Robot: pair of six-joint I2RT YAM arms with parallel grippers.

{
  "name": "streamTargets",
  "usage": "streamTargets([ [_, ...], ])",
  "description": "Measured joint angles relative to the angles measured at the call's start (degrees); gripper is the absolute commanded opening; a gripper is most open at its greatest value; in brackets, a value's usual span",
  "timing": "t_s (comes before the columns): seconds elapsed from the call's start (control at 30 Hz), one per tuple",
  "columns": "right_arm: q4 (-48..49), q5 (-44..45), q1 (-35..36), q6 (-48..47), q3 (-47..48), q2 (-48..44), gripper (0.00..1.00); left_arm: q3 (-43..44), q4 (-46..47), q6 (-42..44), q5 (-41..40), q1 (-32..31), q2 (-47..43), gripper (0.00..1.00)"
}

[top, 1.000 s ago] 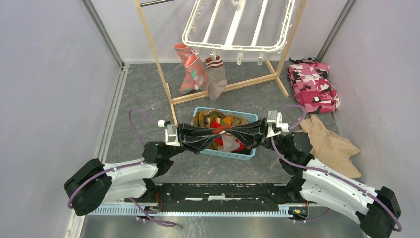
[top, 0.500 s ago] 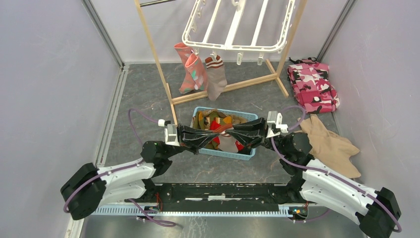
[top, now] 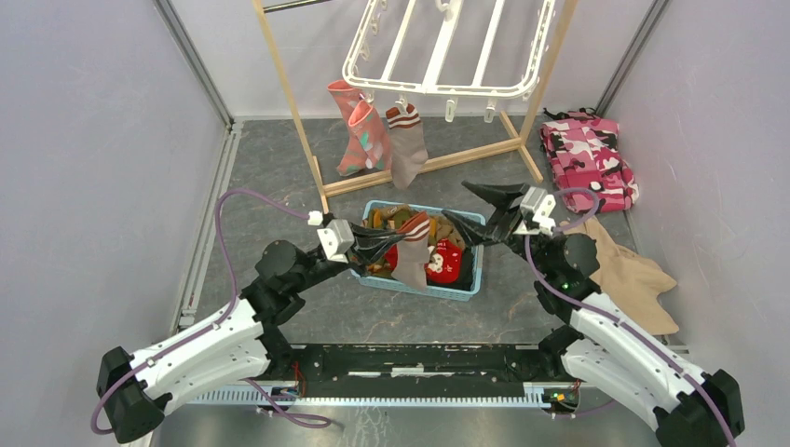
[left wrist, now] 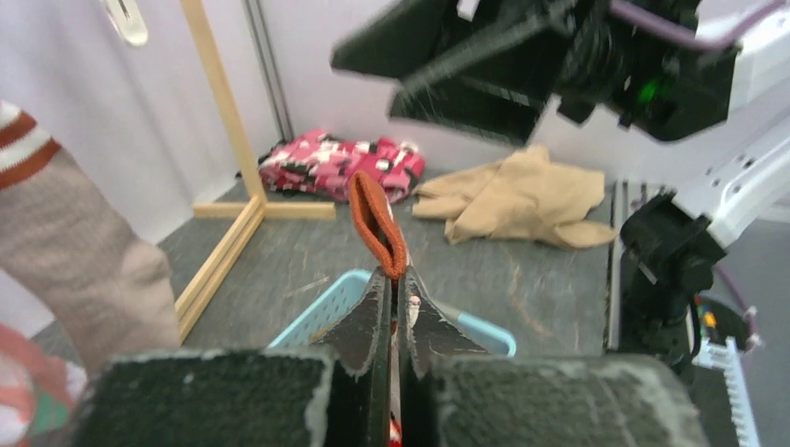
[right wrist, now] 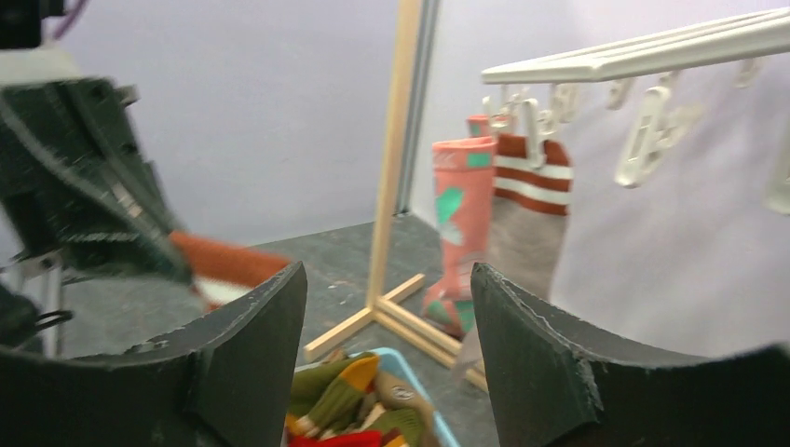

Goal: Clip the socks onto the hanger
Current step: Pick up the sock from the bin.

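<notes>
The hanger point(top: 447, 47) at the surface's far edge carries three clipped socks point(top: 406, 144); many more fill the basket point(top: 424, 287) mid-surface. Over it, the left fingers point(top: 373, 242) clench a striped-cuff sock point(top: 410, 261); the right fingers point(top: 498, 194) stand spread, empty.

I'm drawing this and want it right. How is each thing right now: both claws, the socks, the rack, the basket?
left gripper: shut on the held sock's cuff
held sock: dangling over the basket
right gripper: open, empty
hanger: up in the air, most clips free
clipped socks: three, hanging from the hanger's near rim
basket: on the table, holding more socks
</notes>
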Motion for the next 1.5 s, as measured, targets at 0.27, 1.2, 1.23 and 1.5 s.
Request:
streamTargets([
  [0.27,12.7,0.7,-2.9,2.4,6.1,13.6,0.72,0.5,-10.1,4.9,-1.6,0.0,-0.6,0.02],
  [1.2,30.2,13.6,-7.3,5.2,18.7,36.9,0.73,0.1,-10.6,7.2,-1.8,0.0,-2.3,0.02],
  [1.23,30.2,13.5,-7.4,5.2,19.5,37.3,0.73,0.1,-10.6,7.2,-1.8,0.0,-2.2,0.02],
  [1.5,29.3,13.5,-8.0,6.0,23.9,39.9,0.73,0.1,-10.6,7.2,-1.8,0.0,-2.1,0.02],
])
